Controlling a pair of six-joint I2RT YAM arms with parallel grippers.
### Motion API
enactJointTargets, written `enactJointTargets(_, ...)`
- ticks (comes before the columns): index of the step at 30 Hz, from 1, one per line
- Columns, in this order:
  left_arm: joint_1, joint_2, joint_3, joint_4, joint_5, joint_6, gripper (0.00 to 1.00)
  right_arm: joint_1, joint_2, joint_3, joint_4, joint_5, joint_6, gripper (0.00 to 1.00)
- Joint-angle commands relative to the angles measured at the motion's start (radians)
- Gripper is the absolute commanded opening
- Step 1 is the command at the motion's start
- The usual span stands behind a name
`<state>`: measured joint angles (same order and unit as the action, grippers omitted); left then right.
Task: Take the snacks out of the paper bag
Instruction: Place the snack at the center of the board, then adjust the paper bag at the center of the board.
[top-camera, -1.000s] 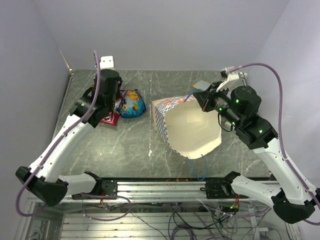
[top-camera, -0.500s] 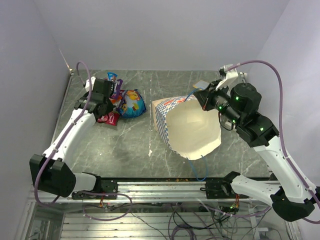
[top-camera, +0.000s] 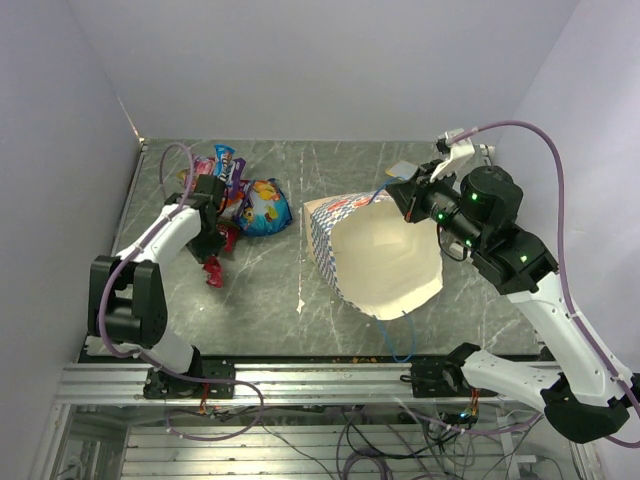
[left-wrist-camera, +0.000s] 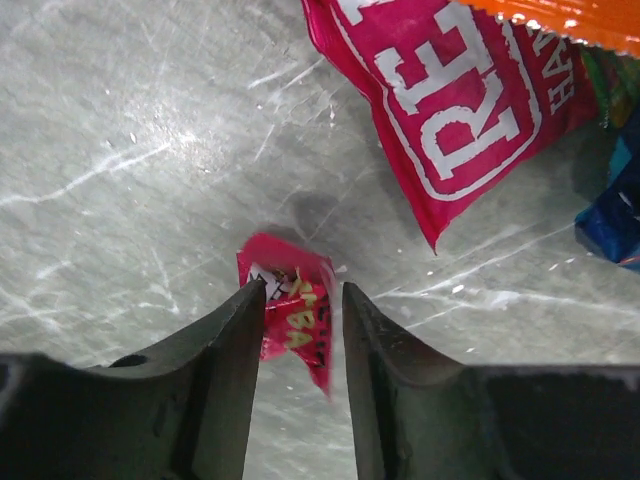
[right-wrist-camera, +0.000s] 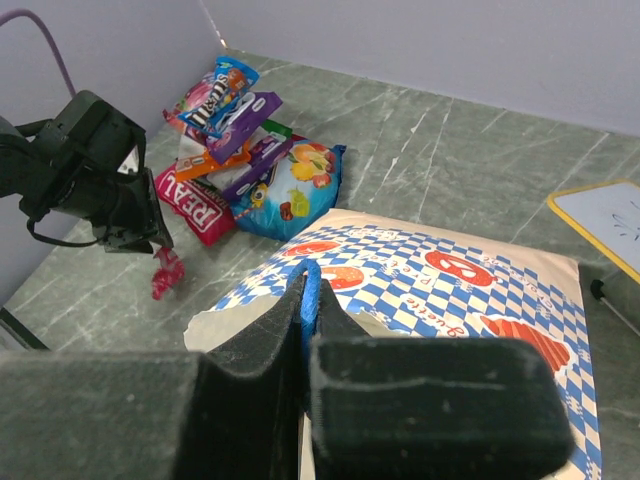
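Opening left end effector (left-wrist-camera: 302, 292) just now: red candy (left-wrist-camera: 291, 318) freed over desk (left-wrist-camera: 120, 120) near packet pile (top-camera: 245, 195); right end effector (right-wrist-camera: 305, 292) pinching paper bag (right-wrist-camera: 440, 280).

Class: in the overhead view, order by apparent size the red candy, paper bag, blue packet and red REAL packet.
1. paper bag, by far the largest
2. blue packet
3. red REAL packet; the left arm hides part of it, so 2 against 3 is unsure
4. red candy, the smallest

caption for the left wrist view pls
Left gripper, jaws parted, over a small red candy falling to the marble table, red REAL packet beside it
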<state>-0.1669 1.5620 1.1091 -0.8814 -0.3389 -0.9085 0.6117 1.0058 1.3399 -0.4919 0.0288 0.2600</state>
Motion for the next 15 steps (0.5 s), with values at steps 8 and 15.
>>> enactJointTargets(8,-0.056,-0.086,0.139,-0.034,0.033,0.077,0.86,-0.001,0.025,0.108,-0.098,-0.048,0.039,0.0)
enactJointTargets(15,-0.098,-0.178,0.171,-0.023,0.023,0.122,0.99,-0.001,0.112,0.299,-0.185,-0.139,0.108,0.0)
